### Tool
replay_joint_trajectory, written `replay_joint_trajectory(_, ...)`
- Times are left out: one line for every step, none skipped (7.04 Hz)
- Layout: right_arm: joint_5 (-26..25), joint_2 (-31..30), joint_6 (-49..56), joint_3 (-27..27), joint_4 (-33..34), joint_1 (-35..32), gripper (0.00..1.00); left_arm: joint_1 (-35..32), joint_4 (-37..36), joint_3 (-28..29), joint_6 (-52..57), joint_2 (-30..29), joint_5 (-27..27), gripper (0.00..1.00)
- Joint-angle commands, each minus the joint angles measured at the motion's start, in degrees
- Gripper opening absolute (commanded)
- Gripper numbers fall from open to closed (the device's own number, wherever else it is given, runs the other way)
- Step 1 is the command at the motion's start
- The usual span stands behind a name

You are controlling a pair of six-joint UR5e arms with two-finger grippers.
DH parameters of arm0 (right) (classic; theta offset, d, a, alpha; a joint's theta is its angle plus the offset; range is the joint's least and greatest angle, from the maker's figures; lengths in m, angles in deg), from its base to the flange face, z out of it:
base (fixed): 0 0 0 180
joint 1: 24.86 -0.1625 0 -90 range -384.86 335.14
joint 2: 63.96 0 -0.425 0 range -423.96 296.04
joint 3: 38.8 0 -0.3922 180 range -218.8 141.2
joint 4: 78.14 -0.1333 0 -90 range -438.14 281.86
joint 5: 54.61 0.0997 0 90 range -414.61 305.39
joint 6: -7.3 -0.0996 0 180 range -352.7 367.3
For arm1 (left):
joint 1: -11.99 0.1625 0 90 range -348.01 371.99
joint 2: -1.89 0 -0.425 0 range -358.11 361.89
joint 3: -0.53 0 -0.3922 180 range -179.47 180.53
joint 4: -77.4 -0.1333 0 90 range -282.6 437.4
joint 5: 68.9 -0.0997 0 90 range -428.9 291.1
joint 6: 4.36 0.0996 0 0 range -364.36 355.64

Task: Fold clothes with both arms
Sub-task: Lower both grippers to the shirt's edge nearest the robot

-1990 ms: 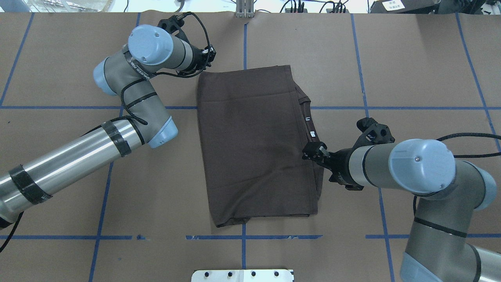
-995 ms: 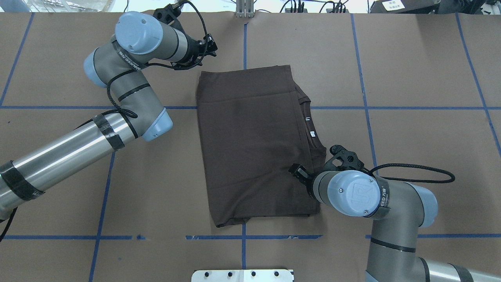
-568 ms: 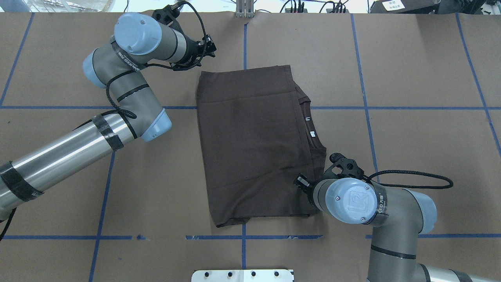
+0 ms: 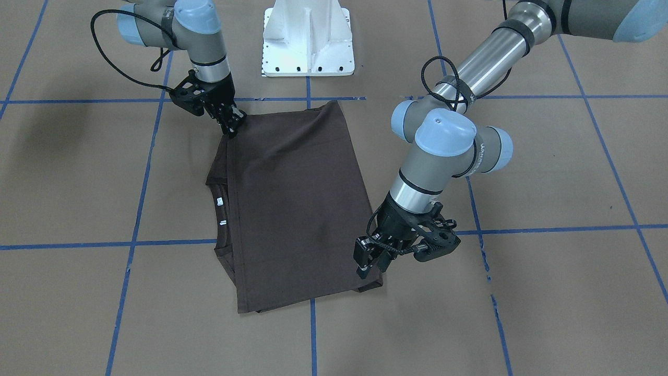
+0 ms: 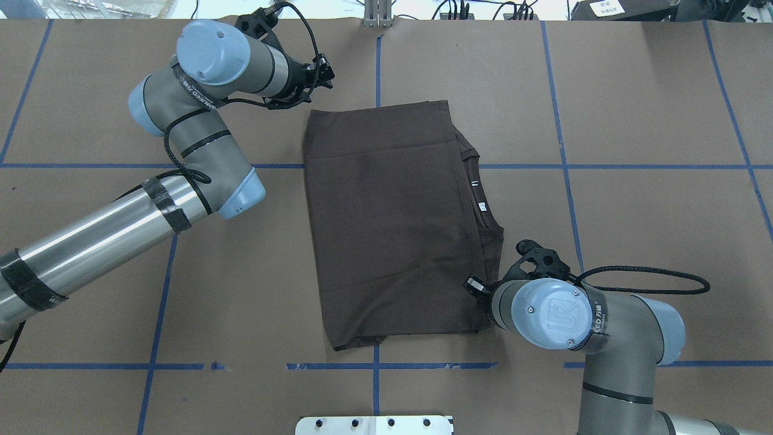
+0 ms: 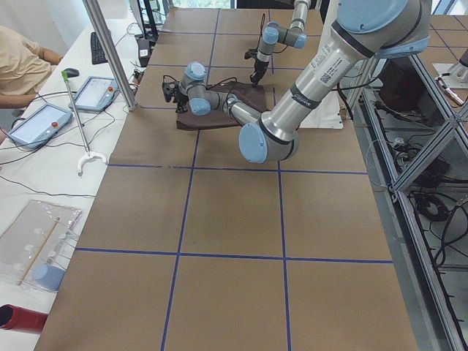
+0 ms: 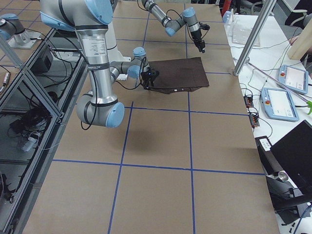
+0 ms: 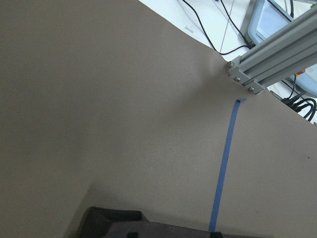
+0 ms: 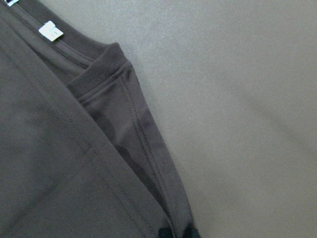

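Brown shirt [image 5: 392, 223] slack on worktop [image 5: 634, 121]; right pincer [image 4: 233, 127] at near corner, grip unclear; left pincer [image 4: 369, 267] spread over far corner. Risk: single-layer pinch, fold unravels.

Overhead and front cameras look down from opposite sides, sharing the T-shirt [image 5: 392, 229].
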Motion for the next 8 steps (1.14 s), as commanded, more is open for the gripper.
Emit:
replay_joint_trajectory(0.04, -0.15, 0.01, 1.11, -0.01, 0.00, 0.00, 0.00, 0.00, -0.26, 0.00, 0.05, 0.78, 0.57)
replay_joint_trajectory(0.04, -0.15, -0.08, 2.42, 0.08, 0.00, 0.00, 0.09, 0.00, -2.35, -0.17, 1.62, 1.49, 0.57)
replay_joint_trajectory(0.21, -0.15, -0.16, 3.04, 0.08, 0.00, 0.00, 2.00, -0.61, -10.21, -0.44, 7.29, 1.93, 0.57)
replay_joint_trajectory(0.22, -0.15, -0.16, 3.92, 0.08, 0.00, 0.00, 4.28, -0.79, -16.98, -3.57, 12.13, 2.02, 0.58)
replay_joint_trajectory(0.91, -1.28, -1.30, 6.10, -0.01, 0.78, 0.00, 6.66, -0.79, -21.84, -8.48, 14.44, 1.67, 0.58)
replay_joint_trajectory(1.01, -1.98, -3.39, 8.39, -0.01, 2.44, 0.00, 10.25, -0.79, -27.28, -10.79, 18.73, 0.89, 0.58)
replay_joint_trajectory(1.01, -2.43, -3.50, 8.76, -0.01, 2.72, 0.00, 14.29, -0.79, -33.17, -11.68, 23.56, -1.82, 0.59)
replay_joint_trajectory(1.09, -2.43, -3.50, 9.11, -0.01, 2.72, 0.00, 19.11, -1.23, -37.57, -12.21, 28.13, -3.33, 0.60)
